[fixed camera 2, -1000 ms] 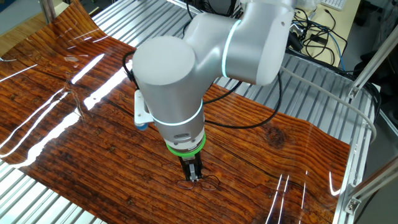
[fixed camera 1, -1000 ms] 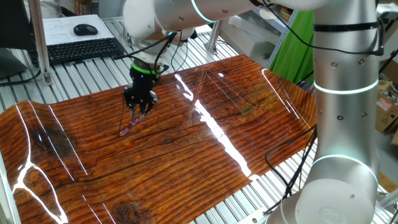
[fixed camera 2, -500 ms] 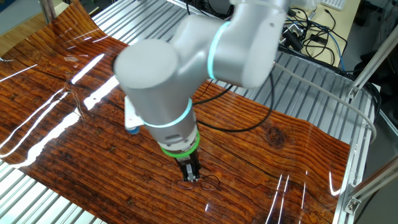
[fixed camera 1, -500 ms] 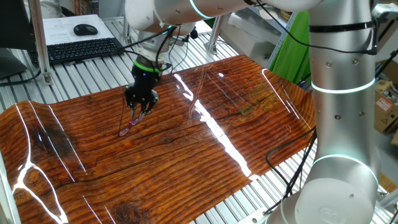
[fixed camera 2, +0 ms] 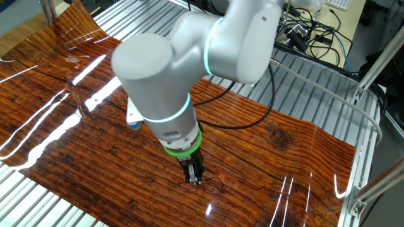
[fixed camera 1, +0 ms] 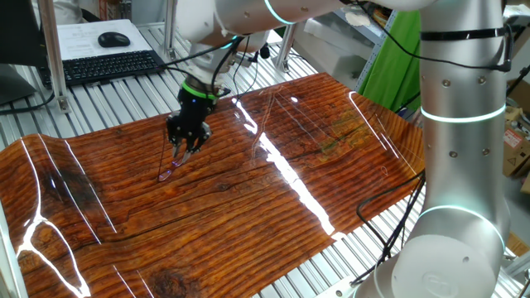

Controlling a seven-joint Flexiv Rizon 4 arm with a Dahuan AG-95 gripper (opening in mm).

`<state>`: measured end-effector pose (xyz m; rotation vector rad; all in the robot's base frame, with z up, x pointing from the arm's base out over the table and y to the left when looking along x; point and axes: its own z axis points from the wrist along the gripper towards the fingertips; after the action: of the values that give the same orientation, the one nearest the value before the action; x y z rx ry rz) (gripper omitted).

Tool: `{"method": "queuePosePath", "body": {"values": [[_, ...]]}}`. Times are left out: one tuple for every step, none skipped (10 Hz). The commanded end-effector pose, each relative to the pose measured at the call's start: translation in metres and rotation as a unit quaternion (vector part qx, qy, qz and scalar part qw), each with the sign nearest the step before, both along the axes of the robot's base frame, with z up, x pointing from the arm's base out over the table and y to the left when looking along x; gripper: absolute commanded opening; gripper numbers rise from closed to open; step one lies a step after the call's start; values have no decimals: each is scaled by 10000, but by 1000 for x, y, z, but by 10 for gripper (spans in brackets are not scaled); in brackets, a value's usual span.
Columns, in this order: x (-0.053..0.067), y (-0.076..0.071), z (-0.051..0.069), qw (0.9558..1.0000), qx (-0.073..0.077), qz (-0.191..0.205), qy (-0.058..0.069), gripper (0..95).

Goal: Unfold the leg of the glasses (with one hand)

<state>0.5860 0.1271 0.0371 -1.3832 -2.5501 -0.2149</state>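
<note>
Gripper: mine, black, pointing down at the wood-grain sheet; also seen from the other side.
Jaws: close together, tips at the glasses; whether they pinch the wire, I cannot tell.
Glasses: flat on the sheet, lenses just beside my fingertips; in the first fixed view they show as a pinkish sliver below my tips.
Leg: thin line running up from the frame, beside my jaws.
Writing: none readable; keyboard legends too small.
Wrist: green ring above the jaws.
</note>
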Motion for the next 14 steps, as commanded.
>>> {"method": "queuePosePath", "body": {"values": [[4, 0, -5, 10000, -51, 46, 3, 190], [5, 0, -9, 10000, -56, 41, -17, 190], [5, 0, -11, 10000, -54, 36, -25, 190], [5, 1, -14, 10000, -54, 33, -31, 190], [5, 2, -15, 10000, -54, 28, -33, 190], [5, 3, -15, 10000, -54, 20, -32, 190], [4, 4, -15, 10000, -57, 2, -34, 190], [4, 5, -16, 10000, -55, 7, -34, 190], [4, 5, -17, 10000, -59, 8, -37, 190], [4, 6, -18, 10000, -75, 17, -42, 190], [4, 6, -19, 10000, -67, 25, -48, 190], [4, 6, -19, 10000, -66, 28, -59, 190], [4, 6, -20, 9999, -59, 54, -67, 190], [4, 6, -20, 9999, -50, 81, -73, 0]]}}
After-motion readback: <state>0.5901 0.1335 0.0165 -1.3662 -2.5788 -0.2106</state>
